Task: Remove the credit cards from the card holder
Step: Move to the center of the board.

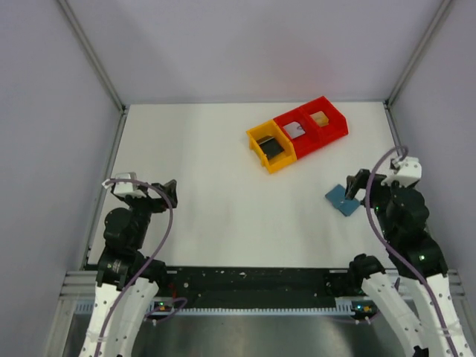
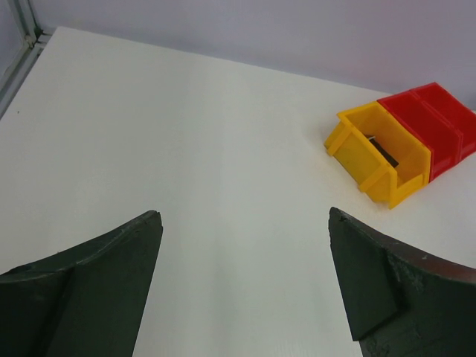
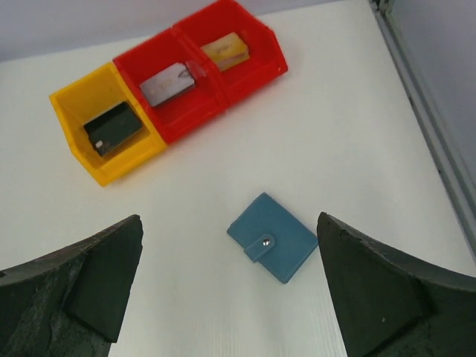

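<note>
The teal-blue card holder (image 3: 271, 236) lies flat on the white table, folded shut with its snap tab fastened; in the top view the card holder (image 1: 342, 199) is at the right. My right gripper (image 3: 229, 219) hovers over it, open, nothing between the fingers, and stands just behind it in the top view (image 1: 358, 184). A dark credit card (image 3: 113, 128) lies in the yellow bin, a grey one (image 3: 167, 83) in the middle red bin, a tan one (image 3: 224, 49) in the far red bin. My left gripper (image 2: 244, 214) is open over bare table at the left (image 1: 167, 186).
A yellow bin (image 1: 269, 147) and two red bins (image 1: 312, 126) stand in a slanted row at the back right. The left wrist view shows the yellow bin (image 2: 379, 152) ahead to the right. Metal frame rails and grey walls bound the table.
</note>
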